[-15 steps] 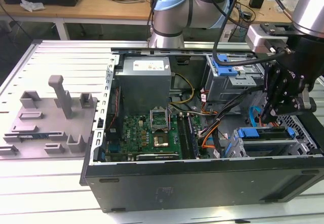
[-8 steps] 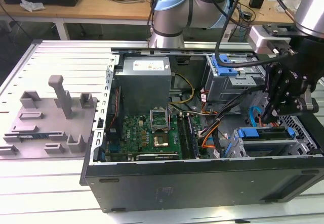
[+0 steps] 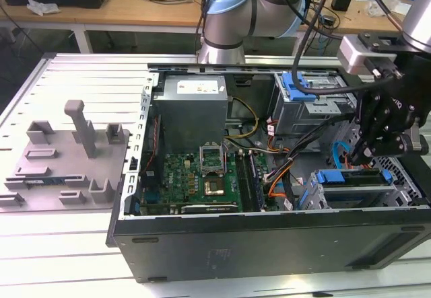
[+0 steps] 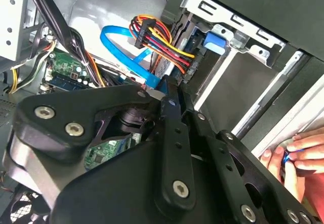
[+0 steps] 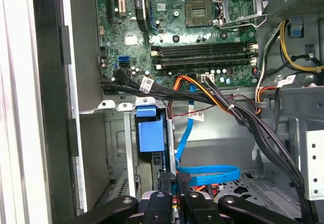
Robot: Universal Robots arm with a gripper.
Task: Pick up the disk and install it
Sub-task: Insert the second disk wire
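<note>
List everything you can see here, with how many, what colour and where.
Computer case: one, black, open, on the table.
Motherboard: one, green, on the case floor.
Power supply: one, grey, at the case's rear.
Disk: one, silver with blue rail, in the drive bay beside the gripper.
Cables: several, blue, orange, red, yellow, black, near the bay.
Holder: one, grey, at the exterior view's left.
Hand: one, person's, at the case edge.
Gripper: one, black, beside the bay.

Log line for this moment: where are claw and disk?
claw: low inside computer case, at drive bay on the exterior view's right | disk: lying in that bay, just beside claw
</note>
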